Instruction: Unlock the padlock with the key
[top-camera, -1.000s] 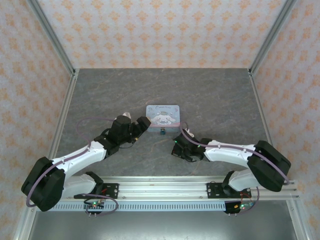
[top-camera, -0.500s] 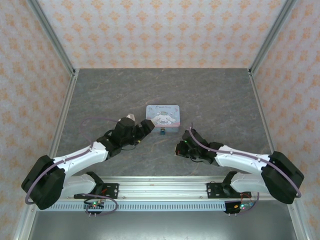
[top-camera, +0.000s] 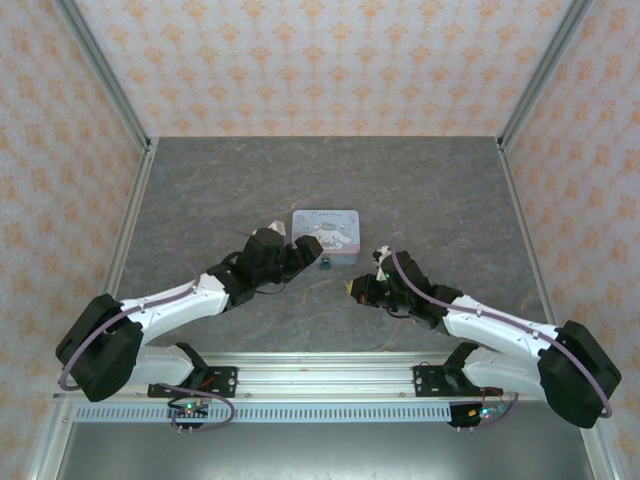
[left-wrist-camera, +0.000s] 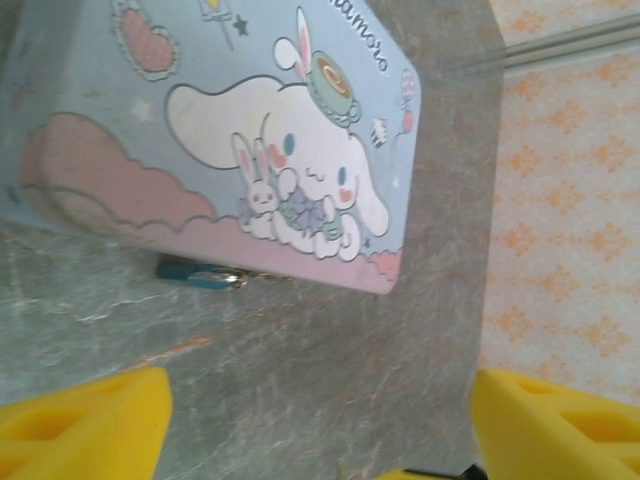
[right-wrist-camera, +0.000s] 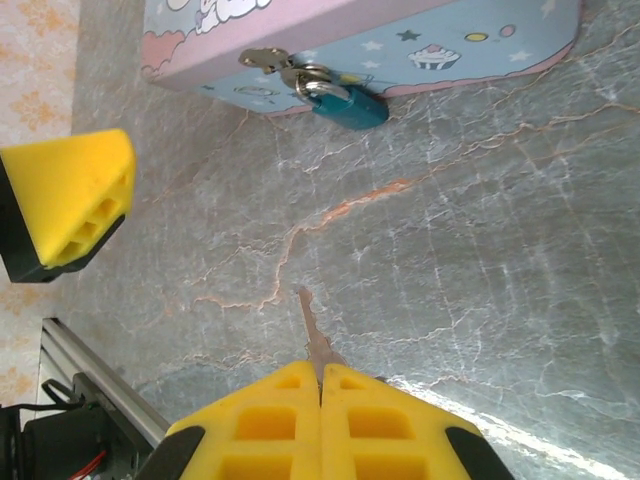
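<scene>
The tiny teal padlock (top-camera: 325, 264) (left-wrist-camera: 195, 272) (right-wrist-camera: 350, 105) hangs from the hasp on the near side of the pastel-blue cartoon tin (top-camera: 325, 232) and rests on the table. My right gripper (top-camera: 358, 287) (right-wrist-camera: 321, 375) is shut on the thin pale key (right-wrist-camera: 312, 340). The key's blade sticks out past the fingertips toward the padlock, still a good gap short of it. My left gripper (top-camera: 300, 250) (left-wrist-camera: 320, 435) is open just left of the padlock, at the tin's near left corner, with nothing but table between its yellow fingers (left-wrist-camera: 85, 420).
The grey marbled table (top-camera: 420, 200) is walled by patterned panels and metal posts. The left gripper's yellow finger (right-wrist-camera: 75, 195) shows in the right wrist view, to the left of the key. A metal rail (top-camera: 330, 375) runs along the near edge.
My left gripper has slid right, closer to the tin and padlock. The right arm's elbow has swung out to the right, while its gripper stayed near the padlock with the key.
</scene>
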